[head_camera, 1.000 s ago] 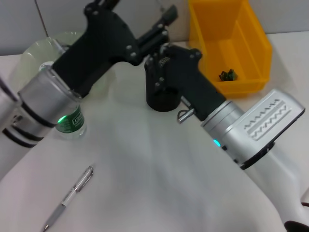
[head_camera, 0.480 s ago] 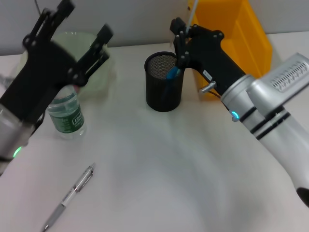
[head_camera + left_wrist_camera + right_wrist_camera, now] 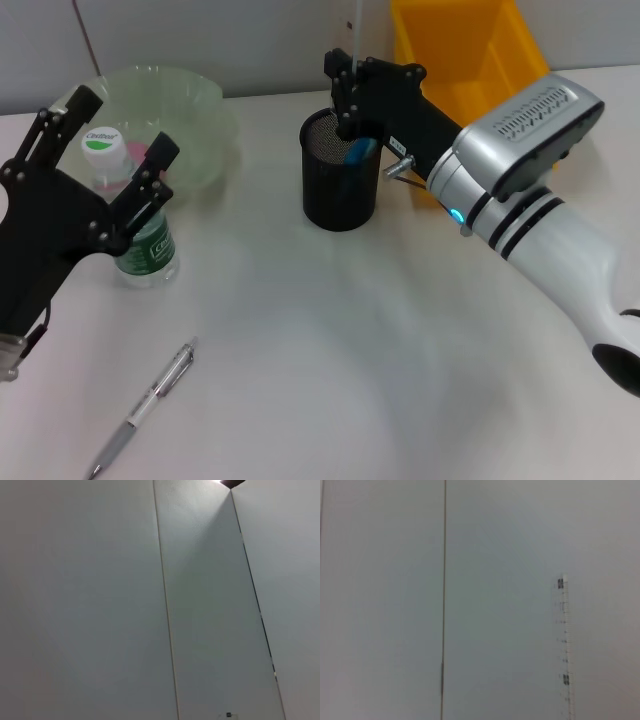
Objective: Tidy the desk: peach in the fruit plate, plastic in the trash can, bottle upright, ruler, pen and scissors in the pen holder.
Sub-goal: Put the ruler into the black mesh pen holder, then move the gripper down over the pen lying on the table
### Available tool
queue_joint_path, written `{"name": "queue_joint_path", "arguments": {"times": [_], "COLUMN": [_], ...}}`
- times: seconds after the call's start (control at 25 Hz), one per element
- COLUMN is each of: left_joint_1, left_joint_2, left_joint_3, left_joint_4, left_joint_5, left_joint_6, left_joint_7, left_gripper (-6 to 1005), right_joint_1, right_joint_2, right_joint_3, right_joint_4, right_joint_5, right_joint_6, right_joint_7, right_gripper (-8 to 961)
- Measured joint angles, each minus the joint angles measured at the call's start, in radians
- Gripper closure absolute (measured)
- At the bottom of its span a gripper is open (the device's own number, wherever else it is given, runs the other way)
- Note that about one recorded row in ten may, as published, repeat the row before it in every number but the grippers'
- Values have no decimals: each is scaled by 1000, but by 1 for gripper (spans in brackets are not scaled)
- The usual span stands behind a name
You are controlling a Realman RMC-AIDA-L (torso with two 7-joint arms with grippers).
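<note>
Right end effector (image 3: 345, 95) over holder (image 3: 340, 185), grasping upright ruler (image 3: 563, 645); scissors (image 3: 360, 150) inside. Left end effector (image 3: 115, 140) released, beside upright bottle (image 3: 135, 225); pen (image 3: 145, 405) on surface (image 3: 350, 350).

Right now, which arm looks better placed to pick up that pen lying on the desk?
Left. The pen lies on its side of the desk, near the open left gripper; the right gripper is over the pen holder, holding the ruler.

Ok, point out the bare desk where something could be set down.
Widest bare desk: in front of the pen holder, right of the pen. Crowded at the back: fruit plate, bottle beside the left gripper, right gripper over the holder, trash can.
</note>
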Motion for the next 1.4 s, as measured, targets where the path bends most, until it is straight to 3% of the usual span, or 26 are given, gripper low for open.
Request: {"name": "queue_joint_path", "arguments": {"times": [0.6,0.84,0.96,1.16,1.4], "left_joint_1": [2,1,2,4,5], "left_joint_2": [2,6,13,16,24], "left_joint_3": [-9,-9,-9,-9,-9], "left_joint_4": [-42,-48,-50,-53,-54], "left_joint_5": [0,0,0,0,0], "left_joint_6": [20,21,25,29,30], "left_joint_7": [-8,-8,-8,-9,-13], "left_gripper": [189,188,188,188,189], "right_joint_1": [4,-21,-36,-57,-116], "right_joint_2": [-2,-4,-5,-5,-17], "right_joint_3": [3,3,3,3,-10], "right_joint_4": [2,7,7,2,-7], "right_joint_5": [-3,-5,-4,-2,-28], "right_joint_6": [45,-32,-74,-136,-358], "right_joint_7": [50,50,51,51,77], "right_gripper": [899,687,457,251,195]}}
